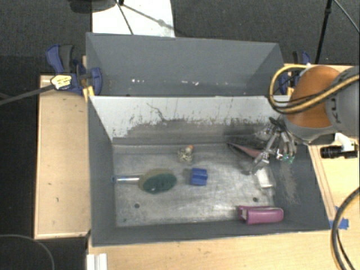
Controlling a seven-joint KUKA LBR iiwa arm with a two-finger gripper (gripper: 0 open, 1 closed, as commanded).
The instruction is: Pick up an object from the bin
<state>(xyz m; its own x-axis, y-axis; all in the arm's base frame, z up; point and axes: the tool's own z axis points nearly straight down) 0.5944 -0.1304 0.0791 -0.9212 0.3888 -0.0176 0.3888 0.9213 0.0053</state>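
Purple case lies at lower right of the bin, nearest the front wall. Blue block, green brush and beige piece lie apart at centre and left. The hand sits low at right of frame, just above a white piece, with a dark red strip just beside it at left. Whether the hand is spread or pressed together cannot be told. Nothing appears lifted. Judgement: approach made; grasp and lift outstanding.
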